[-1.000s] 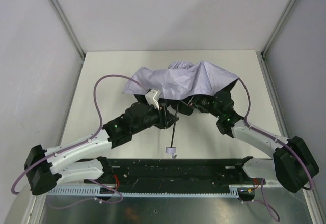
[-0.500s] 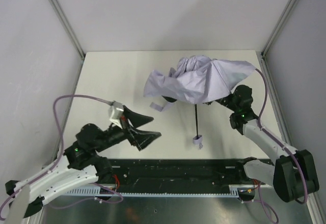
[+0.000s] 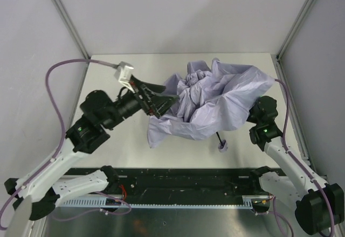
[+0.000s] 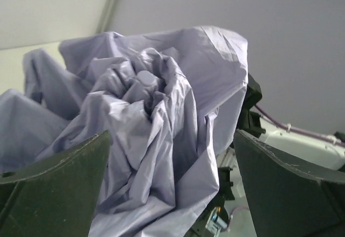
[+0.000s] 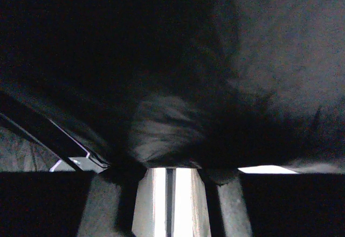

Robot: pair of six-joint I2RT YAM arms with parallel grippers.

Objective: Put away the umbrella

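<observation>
One cream rectangular tabletop (image 3: 135,145) fills the enclosure floor. The compact umbrella (image 3: 215,99) with pale lavender-grey fabric hangs in the air over its middle and right part, its canopy (image 4: 156,113) collapsed into loose folds, with a twisted knot of cloth bunched towards the left side of the heap. The black-and-white left arm (image 3: 81,134) reaches in from the near left corner, a lilac cable (image 3: 54,86) looping above it. The black-and-white right arm (image 3: 280,156) comes up along the right edge, and its wrist meets the right rim of the canopy. The left gripper (image 3: 168,103) sits right at the left side of the fabric. In its own camera the two dark green fingers (image 4: 59,183) stand wide apart with the bunched knot between them, and the fabric does not look pinched. The right gripper (image 5: 170,180) is buried under the canopy in the overhead view. Its own camera gives only darkness, blurred grey shapes and a bright strip at the lower edge, so I cannot tell whether its fingers are apart or together. A thin black shaft (image 3: 218,138) pokes out from under the near edge of the cloth. The small pale handle (image 3: 222,146) at its end hangs in the air over the tabletop just in front of the canopy.
</observation>
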